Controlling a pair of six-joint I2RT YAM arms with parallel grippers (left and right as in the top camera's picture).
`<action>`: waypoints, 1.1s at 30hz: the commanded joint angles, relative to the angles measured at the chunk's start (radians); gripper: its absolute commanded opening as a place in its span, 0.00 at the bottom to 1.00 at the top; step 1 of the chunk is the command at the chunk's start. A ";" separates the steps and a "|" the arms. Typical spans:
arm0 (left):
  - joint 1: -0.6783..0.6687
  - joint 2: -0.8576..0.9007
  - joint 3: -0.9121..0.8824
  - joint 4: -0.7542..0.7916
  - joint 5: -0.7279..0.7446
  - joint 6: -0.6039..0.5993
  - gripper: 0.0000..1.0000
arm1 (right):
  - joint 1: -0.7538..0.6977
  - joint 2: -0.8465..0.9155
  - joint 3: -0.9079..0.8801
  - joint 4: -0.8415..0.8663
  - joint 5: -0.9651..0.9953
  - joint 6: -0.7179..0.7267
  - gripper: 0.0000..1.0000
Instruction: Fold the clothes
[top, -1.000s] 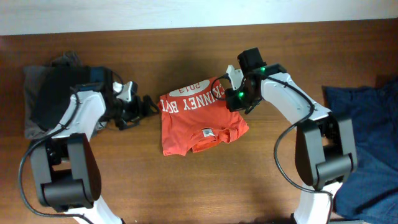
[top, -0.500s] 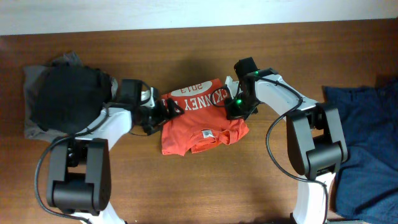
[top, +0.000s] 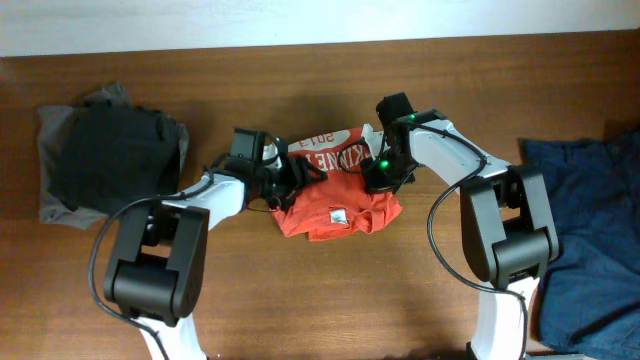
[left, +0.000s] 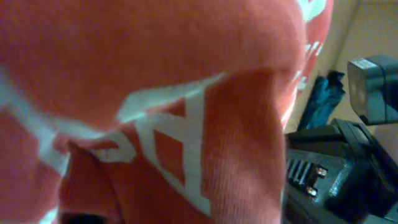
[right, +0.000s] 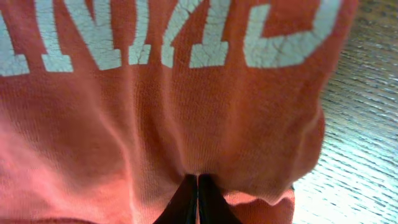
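An orange T-shirt (top: 340, 210) with white lettering lies crumpled at the table's middle. My left gripper (top: 295, 180) is at its left side. The shirt's left edge is bunched up and carried over toward the right. The left wrist view is filled with the orange cloth (left: 155, 93), which hides the jaws. My right gripper (top: 378, 178) is at the shirt's right edge. In the right wrist view its black fingertips (right: 198, 180) are pressed together, pushing down on the shirt (right: 186, 93).
A pile of dark grey and black clothes (top: 100, 160) lies at the far left. A blue garment (top: 590, 220) lies at the right edge. The wooden table (top: 330, 300) is bare in front. My right arm (left: 348, 174) shows in the left wrist view.
My left gripper moved right from the dark pile to the shirt and drew the shirt's left side inward, making it narrower. My right gripper stayed shut at the right edge.
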 joint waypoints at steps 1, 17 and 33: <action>-0.040 0.079 -0.049 0.014 -0.057 0.029 0.37 | 0.016 0.045 -0.021 -0.019 0.054 -0.008 0.08; 0.238 -0.235 0.042 0.069 0.138 0.334 0.01 | -0.128 -0.313 0.057 -0.262 0.045 -0.029 0.09; 0.707 -0.269 0.339 0.093 -0.098 0.098 0.01 | -0.129 -0.443 0.056 -0.336 0.034 -0.045 0.09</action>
